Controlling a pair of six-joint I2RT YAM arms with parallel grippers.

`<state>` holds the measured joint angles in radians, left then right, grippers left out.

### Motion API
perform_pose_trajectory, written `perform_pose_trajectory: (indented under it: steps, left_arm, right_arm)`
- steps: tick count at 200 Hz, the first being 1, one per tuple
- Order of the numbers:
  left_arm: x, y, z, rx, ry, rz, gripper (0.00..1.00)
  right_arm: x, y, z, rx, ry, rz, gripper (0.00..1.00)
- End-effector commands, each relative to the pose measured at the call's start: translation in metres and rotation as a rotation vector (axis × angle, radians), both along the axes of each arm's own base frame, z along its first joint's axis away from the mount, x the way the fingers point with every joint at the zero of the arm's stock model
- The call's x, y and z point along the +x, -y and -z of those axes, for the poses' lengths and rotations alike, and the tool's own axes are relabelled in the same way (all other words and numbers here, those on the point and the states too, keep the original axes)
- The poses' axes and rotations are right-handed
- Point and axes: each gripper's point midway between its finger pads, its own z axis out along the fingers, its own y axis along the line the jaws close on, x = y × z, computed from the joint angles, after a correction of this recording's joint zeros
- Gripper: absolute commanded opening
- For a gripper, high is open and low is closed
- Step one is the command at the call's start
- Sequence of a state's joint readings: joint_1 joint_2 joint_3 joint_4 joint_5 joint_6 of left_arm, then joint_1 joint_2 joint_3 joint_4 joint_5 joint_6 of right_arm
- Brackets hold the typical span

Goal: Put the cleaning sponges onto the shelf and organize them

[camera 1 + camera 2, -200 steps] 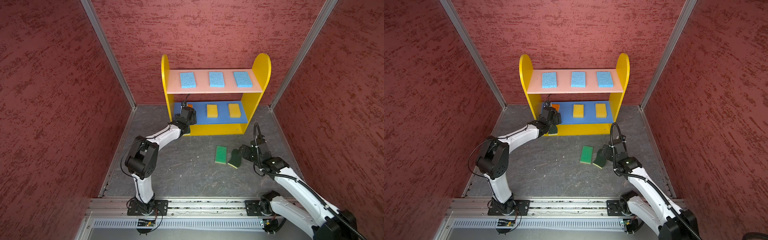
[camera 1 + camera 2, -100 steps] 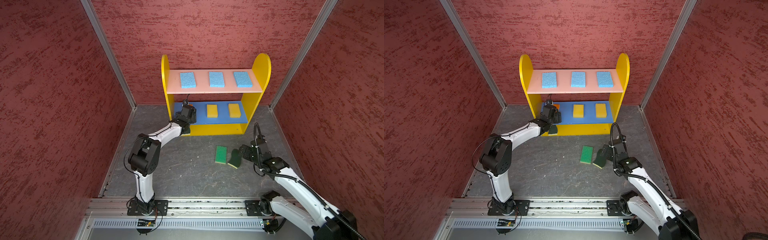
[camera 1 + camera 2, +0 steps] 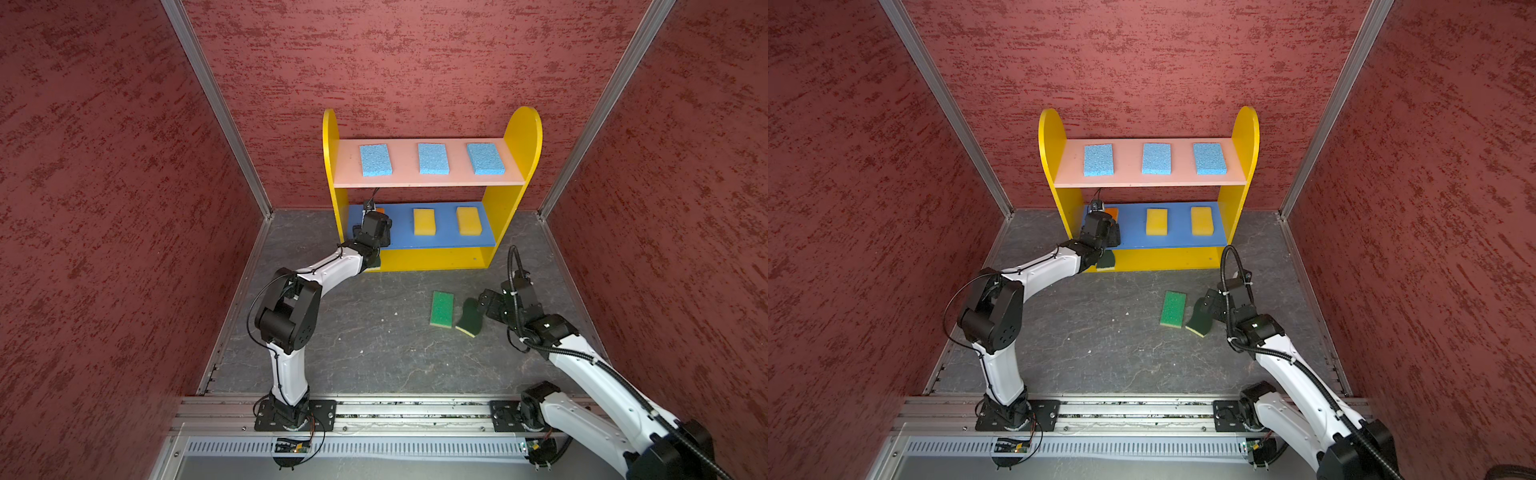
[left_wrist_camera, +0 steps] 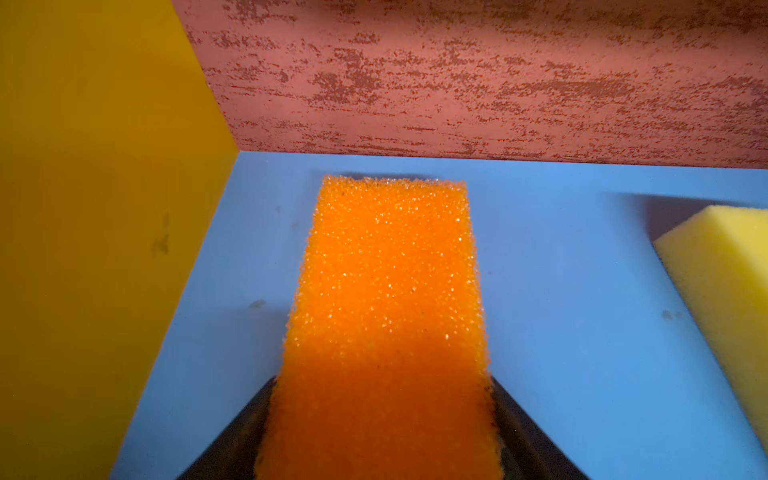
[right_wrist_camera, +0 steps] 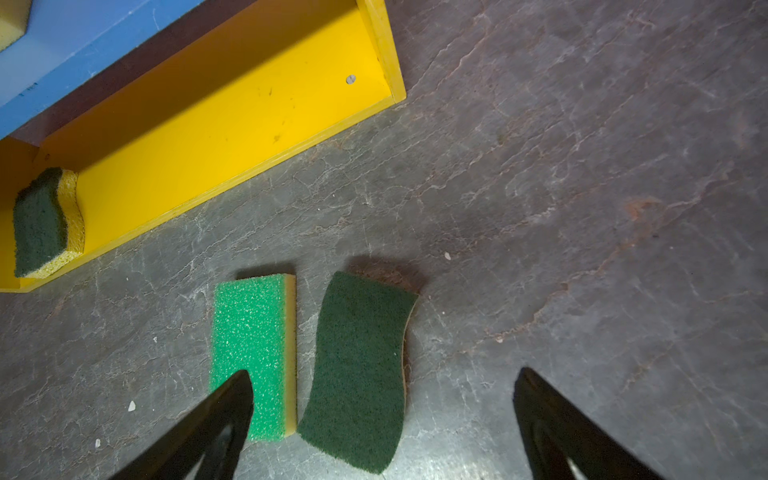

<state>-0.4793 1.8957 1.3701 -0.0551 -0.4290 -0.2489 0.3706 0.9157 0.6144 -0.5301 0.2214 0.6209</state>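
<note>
The shelf (image 3: 523, 137) stands against the back wall. Three light blue sponges (image 3: 433, 158) lie on its pink board and two yellow ones (image 3: 424, 221) on the blue board. My left gripper (image 4: 383, 380) reaches onto that board's left end, shut on the orange-topped sponge (image 4: 390, 270), which lies flat there. A dark green wavy sponge (image 5: 39, 220) sits at the left end of the yellow bottom. On the floor lie a bright green-topped sponge (image 5: 249, 332) and another dark green wavy sponge (image 5: 361, 365), side by side. My right gripper (image 5: 384, 374) hovers open over the latter.
Red textured walls (image 3: 104, 208) close in the grey floor (image 3: 365, 332) on three sides. The yellow side panel (image 4: 104, 208) stands close beside the orange sponge. The arm bases sit on a metal rail (image 3: 395, 411) at the front.
The left gripper's jaws have narrowed around the orange-topped sponge on the blue board, and the left arm's elbow has shifted slightly. The right arm and floor sponges have not moved.
</note>
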Motion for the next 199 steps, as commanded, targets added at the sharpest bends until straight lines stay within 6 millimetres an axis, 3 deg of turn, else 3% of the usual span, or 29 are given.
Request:
perform_pose_trajectory:
  steps: [1,27,121,199]
  left_arm:
    - [-0.037,-0.001,0.063,0.056,-0.216,0.017,0.71]
    - [-0.038,0.002,0.06,0.059,-0.208,0.02,0.72]
    - [-0.036,-0.019,0.069,0.065,-0.252,-0.03,0.75]
    - [-0.04,-0.013,0.067,0.039,-0.256,-0.004,0.83]
  right_arm:
    - [-0.002,0.005,-0.005,-0.014,0.011,0.017,0.99]
    - [-0.004,0.006,-0.006,-0.017,0.015,0.02,0.99]
    - [-0.005,0.006,-0.006,-0.012,0.014,0.022,0.99]
    - [-0.007,0.007,-0.004,-0.011,0.009,0.026,0.99]
